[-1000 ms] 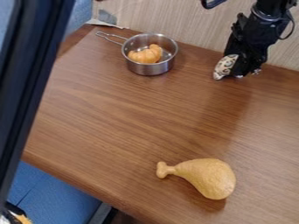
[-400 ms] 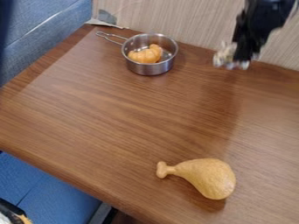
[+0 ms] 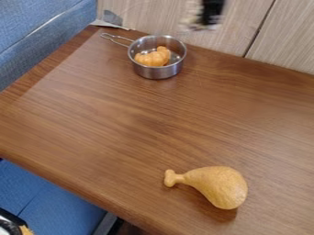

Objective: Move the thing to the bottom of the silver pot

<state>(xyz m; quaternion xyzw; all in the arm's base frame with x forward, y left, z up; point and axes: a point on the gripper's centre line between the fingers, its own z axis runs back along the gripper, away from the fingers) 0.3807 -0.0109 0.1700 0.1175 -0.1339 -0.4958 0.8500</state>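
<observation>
High at the top edge, right of the silver pot and above its level, hangs the black gripper [image 3: 209, 20], shut on a small whitish patterned thing [image 3: 192, 19] that sticks out on its left side. Both are blurred. The silver pot [image 3: 157, 72] stands upright near the table's back edge, its handle pointing to the upper left. An orange, lumpy toy food piece [image 3: 153, 58] lies inside the pot.
A toy drumstick [image 3: 219, 186] lies on the wooden table [image 3: 122, 124] near the front right. A wood-grain wall [image 3: 276, 46] rises behind the table, and blue seating [image 3: 43, 32] is at the left.
The gripper has risen and moved left from the table's back right, carrying the patterned thing off the surface. A dark shape at the left has gone from view. Pot and drumstick have not moved.
</observation>
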